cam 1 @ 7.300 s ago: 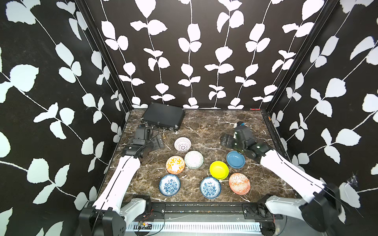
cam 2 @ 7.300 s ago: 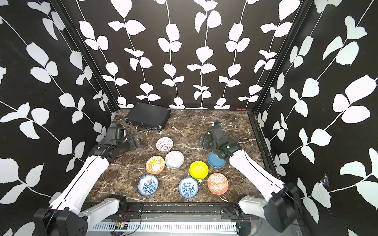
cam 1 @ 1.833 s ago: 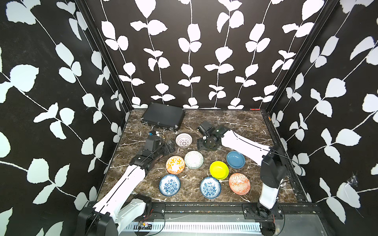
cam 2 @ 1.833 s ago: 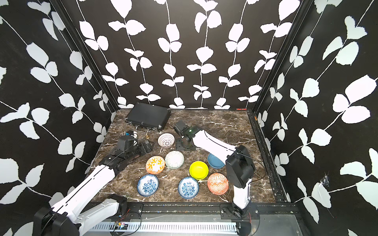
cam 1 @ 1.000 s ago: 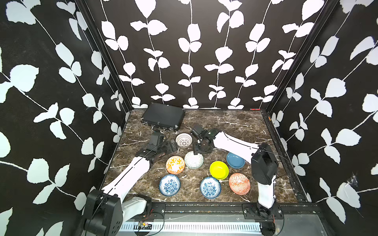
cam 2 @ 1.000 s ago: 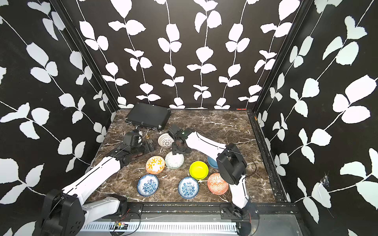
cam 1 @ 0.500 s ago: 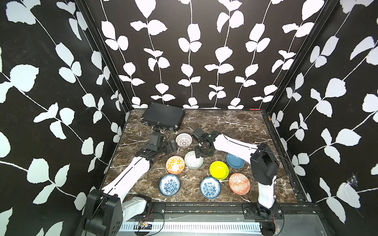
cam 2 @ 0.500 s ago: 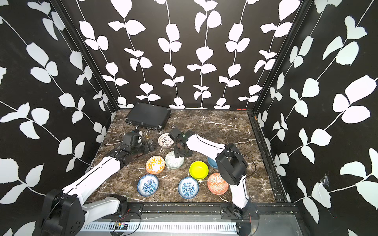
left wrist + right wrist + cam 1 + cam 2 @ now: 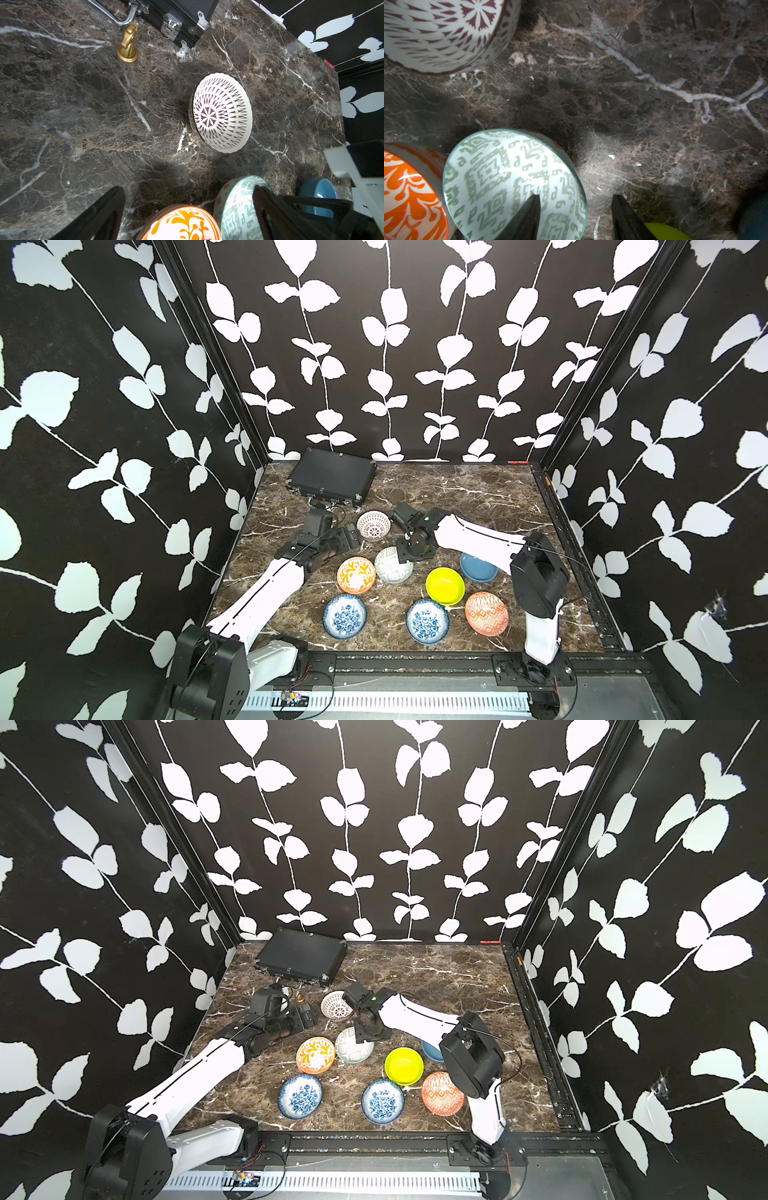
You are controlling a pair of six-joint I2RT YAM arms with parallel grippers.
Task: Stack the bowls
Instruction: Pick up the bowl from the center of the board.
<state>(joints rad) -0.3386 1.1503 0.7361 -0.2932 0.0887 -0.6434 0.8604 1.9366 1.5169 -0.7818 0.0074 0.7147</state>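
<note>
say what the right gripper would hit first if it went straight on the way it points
The pale green-patterned white bowl: the right gripper points down astride its rim, one finger inside, one outside over the brown marble table. Probably the rim first; depth is unclear.

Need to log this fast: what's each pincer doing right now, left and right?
Left pincer: open, holding nothing.
Right pincer: open, straddling the rim of the green-patterned bowl, not gripping it yet.
</note>
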